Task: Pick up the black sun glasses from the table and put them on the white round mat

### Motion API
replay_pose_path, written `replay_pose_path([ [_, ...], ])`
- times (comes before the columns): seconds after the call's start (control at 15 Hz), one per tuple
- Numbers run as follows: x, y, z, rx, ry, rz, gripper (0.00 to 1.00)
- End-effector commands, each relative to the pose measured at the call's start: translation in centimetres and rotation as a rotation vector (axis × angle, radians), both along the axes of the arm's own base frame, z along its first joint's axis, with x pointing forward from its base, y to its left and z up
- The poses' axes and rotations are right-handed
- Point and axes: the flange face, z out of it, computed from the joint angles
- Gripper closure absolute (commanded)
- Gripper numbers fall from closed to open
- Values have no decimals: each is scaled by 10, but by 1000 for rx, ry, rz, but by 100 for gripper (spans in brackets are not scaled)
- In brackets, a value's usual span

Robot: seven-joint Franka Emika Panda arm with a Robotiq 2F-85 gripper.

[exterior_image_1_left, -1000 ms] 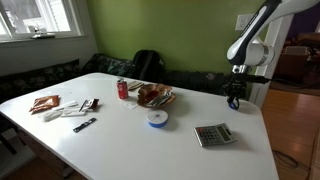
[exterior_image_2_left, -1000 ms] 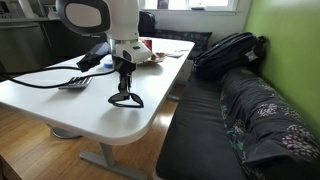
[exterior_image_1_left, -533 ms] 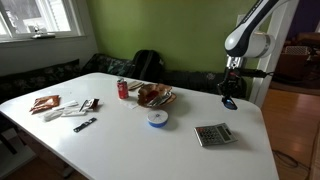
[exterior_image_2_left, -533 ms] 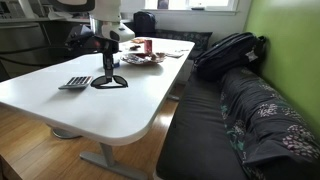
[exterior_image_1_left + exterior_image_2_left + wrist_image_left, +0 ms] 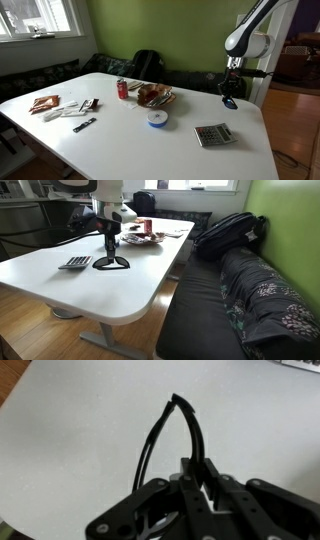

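Daylight over a white table [image 5: 120,145] in a green-walled room. Near the middle of the tabletop, the white round mat [image 5: 157,118], low, with a bluish rim. Well apart from the mat, toward the table's rounded end, the gripper [image 5: 230,97] pointing straight down and clenched on the black sun glasses [image 5: 229,102]. Glasses dangling below the fingertips, apparently lifted clear of the surface, though hard to confirm at this size.

Between the mat and the held glasses, but nearer the camera, a grey calculator [image 5: 212,135] lying flat. Just behind the mat, a dish of red-brown things [image 5: 155,96]; beside that dish, on the side away from the glasses, a red can [image 5: 123,89] standing upright.

In an exterior view from the table's end, the gripper [image 5: 108,254] upright with the glasses [image 5: 110,264] hanging low over the table [image 5: 120,292], calculator [image 5: 75,262] close alongside.

In the wrist view, black fingers [image 5: 186,468] pressed together on the frame, thin temple arms [image 5: 177,402] stretching away over plain white tabletop [image 5: 80,420].
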Motion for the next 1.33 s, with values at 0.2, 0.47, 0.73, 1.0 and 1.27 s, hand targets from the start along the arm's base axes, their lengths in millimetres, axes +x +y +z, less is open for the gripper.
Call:
replay_pose_path([
  [0.2,44,152,24,-73,-46,375,96],
  [0.47,77,260,54,-138,-98,627,96],
  [0.73,69,275,69,-115,-130,625,85],
  [1.0,67,264,66,-87,-165,651,96],
  [1.27,62,315,65,-69,-197,916,96],
])
